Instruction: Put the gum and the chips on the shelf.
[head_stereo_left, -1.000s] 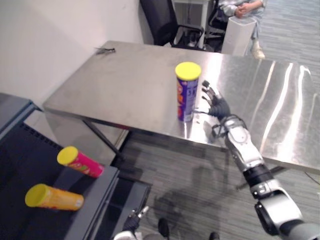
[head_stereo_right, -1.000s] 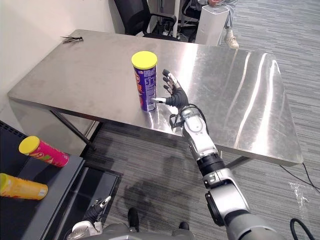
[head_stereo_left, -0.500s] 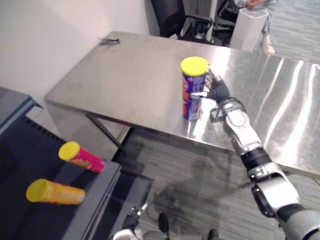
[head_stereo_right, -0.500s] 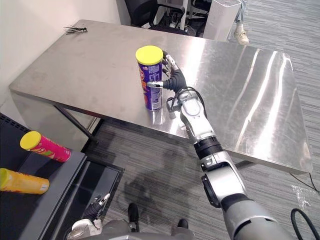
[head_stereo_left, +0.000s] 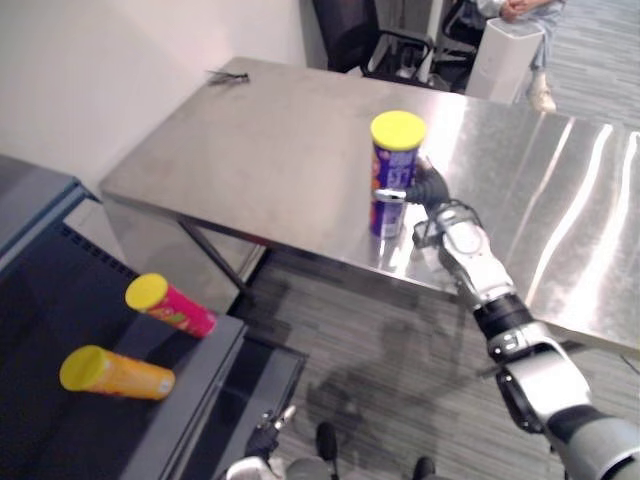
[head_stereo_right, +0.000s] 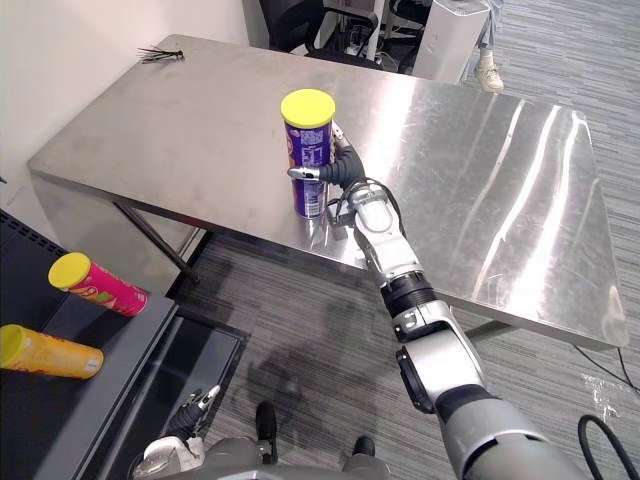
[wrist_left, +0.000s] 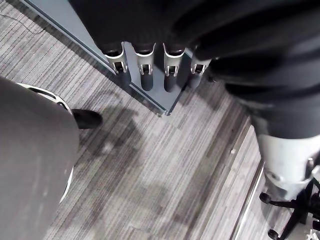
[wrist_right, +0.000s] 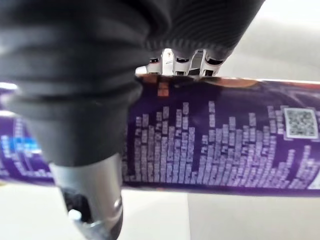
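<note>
The right robot hand (head_stereo_right: 340, 172) is open around the chips can (head_stereo_right: 307, 152): the thumb crosses the near side partway up and the fingers (wrist_right: 182, 61) reach round the far side. The can is purple, stands upright on its base with its long axis vertical and its yellow lid (head_stereo_right: 308, 105) up, and sits on the steel worktop (head_stereo_right: 180, 130) close to the near edge. The left robot hand (wrist_left: 146, 70) hangs low over the carpet beside the shelf (head_stereo_right: 105, 395), fingers straight and holding nothing. On the shelf stand two other cans upright, a pink one (head_stereo_right: 100, 285) and an orange one (head_stereo_right: 50, 352), lids up. A small dark object (head_stereo_right: 160, 54) lies at the worktop's far left corner.
</note>
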